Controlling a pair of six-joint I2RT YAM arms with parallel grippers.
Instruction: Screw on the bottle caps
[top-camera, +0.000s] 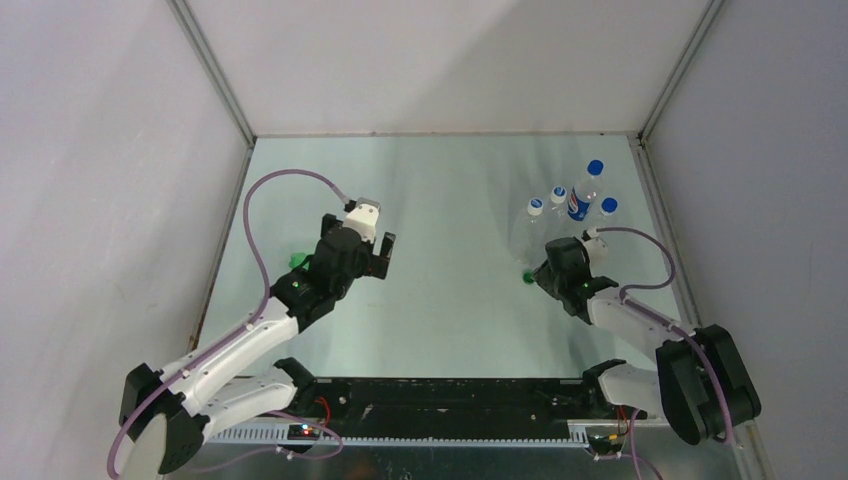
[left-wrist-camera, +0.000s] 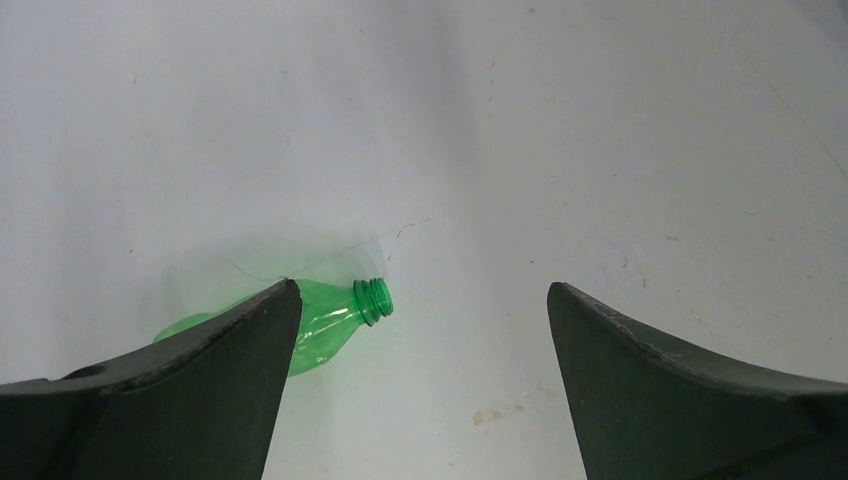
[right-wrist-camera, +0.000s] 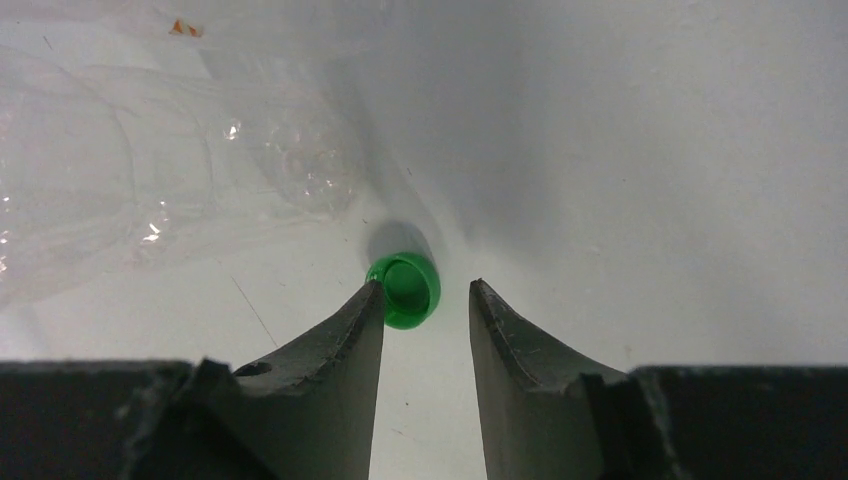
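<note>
1. The left gripper (left-wrist-camera: 420, 295) hangs over the table (left-wrist-camera: 600, 150) with its jaws wide apart, gripping nothing.
2. The green bottle (left-wrist-camera: 335, 320) lies on its side just beside 1 of its fingers, with the neck uncapped.
3. The right gripper (right-wrist-camera: 425, 288) is just short of the green cap (right-wrist-camera: 405, 290). Neither finger touches it, so it is not clamped.
4. The blue-capped bottles (top-camera: 558, 195) stand near the cap.

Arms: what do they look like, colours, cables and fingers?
The left arm and right arm have white links with black joints. A lilac cable loops along each. The fingers on each gripper are matte black wedges tapering to a blunt tip.
</note>
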